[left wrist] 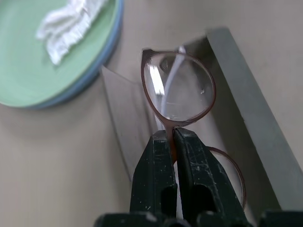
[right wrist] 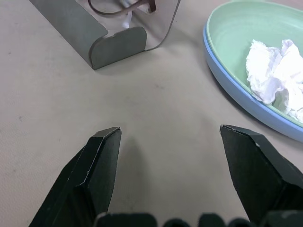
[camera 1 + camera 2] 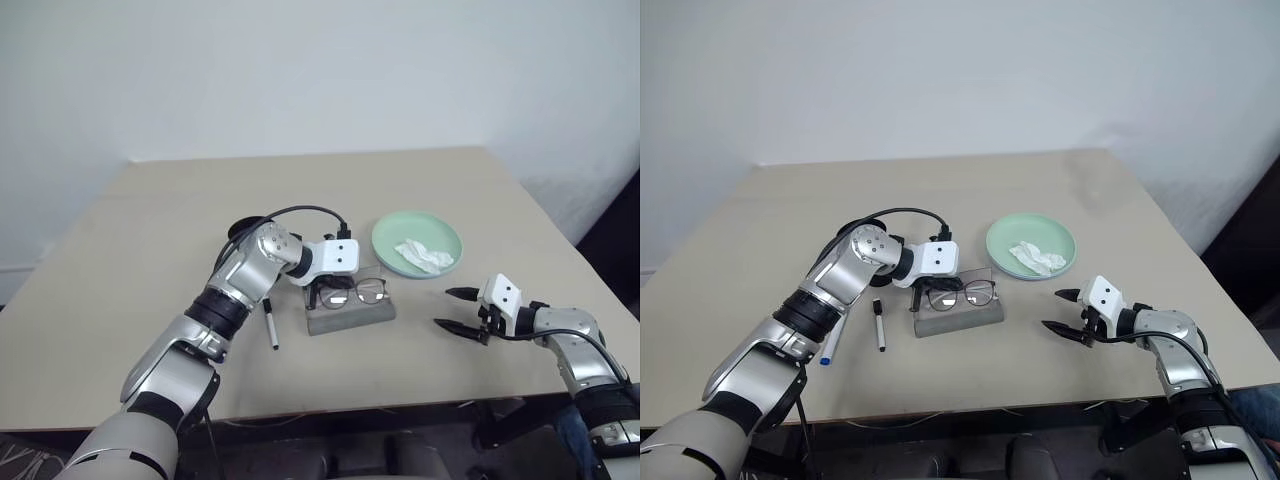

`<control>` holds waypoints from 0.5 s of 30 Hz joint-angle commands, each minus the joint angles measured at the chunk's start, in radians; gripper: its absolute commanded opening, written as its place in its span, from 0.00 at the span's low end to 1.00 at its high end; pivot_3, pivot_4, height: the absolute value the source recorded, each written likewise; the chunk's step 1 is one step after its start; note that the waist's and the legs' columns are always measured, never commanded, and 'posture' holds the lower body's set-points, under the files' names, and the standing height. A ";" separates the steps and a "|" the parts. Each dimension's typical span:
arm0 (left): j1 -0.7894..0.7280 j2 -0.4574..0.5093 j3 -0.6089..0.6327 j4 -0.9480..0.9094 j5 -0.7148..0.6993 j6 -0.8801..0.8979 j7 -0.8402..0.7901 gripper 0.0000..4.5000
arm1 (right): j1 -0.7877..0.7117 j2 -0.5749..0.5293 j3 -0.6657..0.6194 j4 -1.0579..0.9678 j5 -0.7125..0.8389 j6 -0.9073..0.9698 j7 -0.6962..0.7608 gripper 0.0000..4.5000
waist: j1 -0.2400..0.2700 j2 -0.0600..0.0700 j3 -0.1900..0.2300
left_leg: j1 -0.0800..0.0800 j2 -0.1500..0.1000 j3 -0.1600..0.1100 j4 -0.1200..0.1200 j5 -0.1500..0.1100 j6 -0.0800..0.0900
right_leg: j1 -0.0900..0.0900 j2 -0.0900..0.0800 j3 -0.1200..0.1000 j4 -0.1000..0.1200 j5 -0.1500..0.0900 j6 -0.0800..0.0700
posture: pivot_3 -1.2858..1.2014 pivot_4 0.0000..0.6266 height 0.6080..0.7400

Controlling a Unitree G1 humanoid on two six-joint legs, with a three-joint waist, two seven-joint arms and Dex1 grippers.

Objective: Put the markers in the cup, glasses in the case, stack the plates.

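Left gripper [image 1: 173,135] clamped tight on glasses [image 3: 962,294] at bridge, poised over open case [image 3: 958,312], long axis running 9 to 3. Markers [image 3: 879,325] at 9 of case. Right gripper [image 3: 1064,312] spread wide, empty, at 3; plates [image 3: 1031,243] stacked at 1.

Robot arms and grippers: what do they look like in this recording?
Both arms have silver metal links with black joint bands. A white block bearing two dark dots sits behind the left gripper and the right gripper. Each gripper has two black, tapered fingers, with a black cable looping along each forearm.
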 commanded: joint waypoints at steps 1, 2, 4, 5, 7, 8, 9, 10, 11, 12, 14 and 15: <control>-0.004 -0.009 0.001 -0.002 0.018 -0.027 0.018 0.00 | -0.026 0.003 -0.010 -0.020 0.003 -0.018 -0.002 0.80 | 0.000 0.000 0.000 | 0.000 0.000 0.000 0.000 0.000 0.000 | 0.000 0.000 0.000 0.000 0.000 0.000 | 0.52 0.00 1.00; -0.002 -0.011 -0.001 0.002 0.022 -0.030 0.021 0.00 | -0.026 0.003 -0.010 -0.020 0.003 -0.019 -0.002 0.80 | 0.000 0.000 0.000 | 0.000 0.000 0.000 0.000 0.000 0.000 | 0.000 0.000 0.000 0.000 0.000 0.000 | 0.52 0.00 1.00; 0.003 -0.015 -0.004 0.008 0.027 -0.035 0.025 0.00 | -0.026 0.004 -0.011 -0.020 0.002 -0.020 -0.003 0.80 | 0.000 0.000 0.000 | 0.000 0.000 0.000 0.000 0.000 0.000 | 0.000 0.000 0.000 0.000 0.000 0.000 | 0.52 0.00 1.00; 0.007 -0.016 -0.006 0.009 0.030 -0.037 0.026 0.00 | -0.026 0.004 -0.011 -0.019 0.002 -0.020 -0.003 0.80 | 0.000 0.000 0.000 | 0.000 0.000 0.000 0.000 0.000 0.000 | 0.000 0.000 0.000 0.000 0.000 0.000 | 0.52 0.00 1.00; 0.011 -0.018 -0.007 0.010 0.034 -0.042 0.026 0.00 | -0.026 0.004 -0.012 -0.020 0.001 -0.021 -0.004 0.80 | -0.001 0.000 0.000 | 0.000 0.000 0.000 0.000 0.000 0.000 | 0.000 0.000 0.000 0.000 0.000 0.000 | 0.52 0.00 1.00; 0.012 -0.019 -0.007 0.013 0.037 -0.044 0.029 0.00 | -0.026 0.004 -0.012 -0.020 0.001 -0.021 -0.004 0.80 | 0.000 0.000 0.000 | 0.000 0.000 0.000 0.000 0.000 0.000 | 0.000 0.000 0.000 0.000 0.000 0.000 | 0.52 0.00 1.00; 0.013 -0.018 -0.008 0.014 0.038 -0.046 0.027 0.00 | -0.026 0.004 -0.012 -0.019 0.000 -0.021 -0.004 0.80 | 0.000 0.000 0.000 | 0.000 0.000 0.000 0.000 0.000 0.000 | 0.000 0.000 0.000 0.000 0.000 0.000 | 0.52 0.00 1.00; 0.014 -0.018 -0.008 0.014 0.039 -0.047 0.026 0.00 | -0.026 0.003 -0.012 -0.018 0.000 -0.021 -0.004 0.80 | 0.000 0.000 0.000 | 0.000 0.000 0.000 0.000 0.000 0.000 | 0.000 0.000 0.000 0.000 0.000 0.000 | 0.52 0.00 1.00; 0.014 -0.017 -0.009 0.013 0.039 -0.047 0.024 0.00 | -0.027 0.003 -0.012 -0.018 0.000 -0.021 -0.005 0.80 | 0.000 0.000 0.000 | 0.000 0.000 0.000 0.000 0.000 0.000 | 0.000 0.000 0.000 0.000 0.000 0.000 | 0.52 0.00 1.00; 0.015 -0.016 -0.009 0.013 0.040 -0.047 0.023 0.00 | -0.027 0.003 -0.012 -0.018 -0.001 -0.021 -0.005 0.80 | 0.000 0.000 0.000 | 0.000 0.000 0.000 0.000 0.000 0.000 | 0.000 0.000 0.000 0.000 0.000 0.000 | 0.52 0.00 1.00; 0.018 -0.012 -0.013 0.008 0.041 -0.047 0.012 0.00 | -0.029 0.004 -0.012 -0.018 -0.001 -0.021 -0.005 0.80 | 0.000 0.000 0.000 | 0.000 0.000 0.001 0.000 0.000 0.000 | 0.000 0.000 0.000 0.000 0.000 0.000 | 0.52 0.00 1.00; 0.019 -0.012 -0.015 0.006 0.041 -0.047 0.009 0.00 | -0.029 0.004 -0.012 -0.018 -0.002 -0.021 -0.005 0.80 | 0.000 0.000 0.000 | 0.000 0.000 0.001 0.000 0.000 0.000 | 0.000 0.000 0.000 0.000 0.000 0.000 | 0.52 0.00 1.00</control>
